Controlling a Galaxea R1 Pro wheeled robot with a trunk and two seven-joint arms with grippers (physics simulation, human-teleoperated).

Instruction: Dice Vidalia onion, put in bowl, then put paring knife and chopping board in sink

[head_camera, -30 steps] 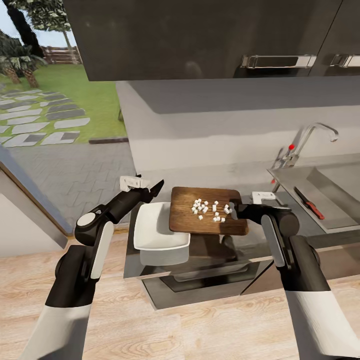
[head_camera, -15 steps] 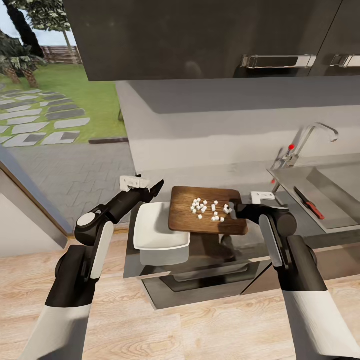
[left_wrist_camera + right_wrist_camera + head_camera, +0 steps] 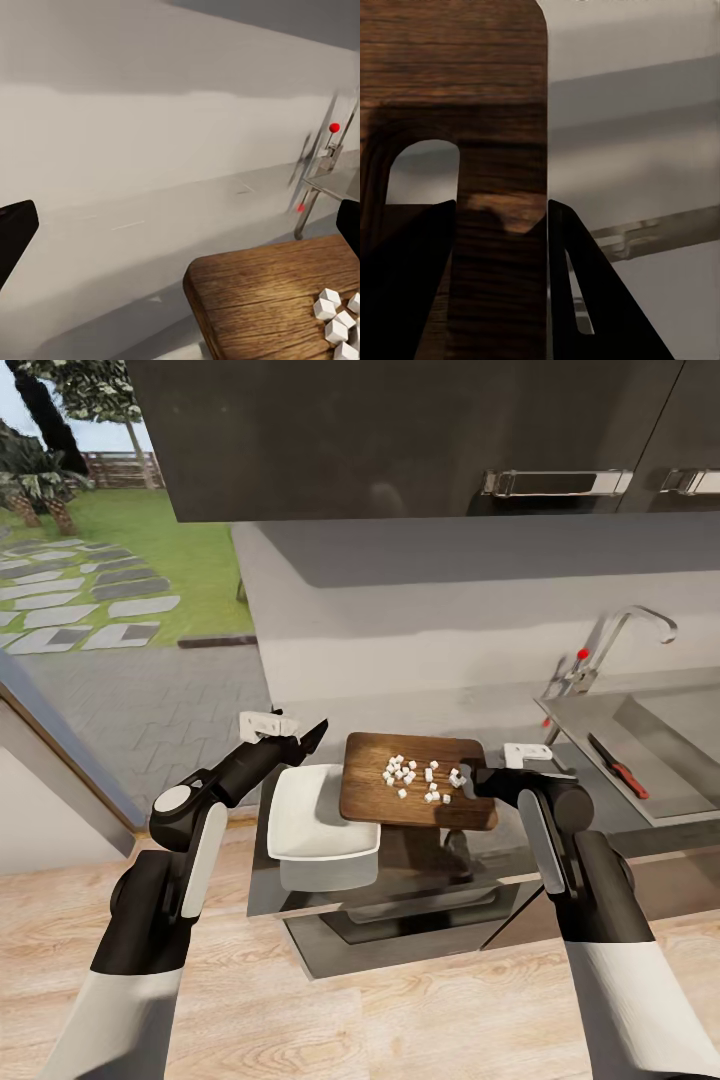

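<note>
Above the bowl [image 3: 318, 818], the chopping board [image 3: 415, 792] hangs clamped at its handle end between the right gripper's [image 3: 468, 781] fingers, white onion dice [image 3: 418, 777] lying on it. Left of the bowl, the left gripper [image 3: 305, 740] hovers spread and empty. Right of the bowl, the paring knife [image 3: 618, 765] lies in the sink [image 3: 690, 732].

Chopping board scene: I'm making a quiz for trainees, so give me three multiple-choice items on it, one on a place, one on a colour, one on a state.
1. Where does the paring knife lie? A in the sink; B in the bowl; C on the board.
2. What colour are the onion dice? A green; B white; C red.
3. How is the chopping board held? A by the left gripper; B by nothing; C by the right gripper.

A: the paring knife lies in the sink.
B: the onion dice are white.
C: the right gripper clamps the chopping board at its handle end.
</note>
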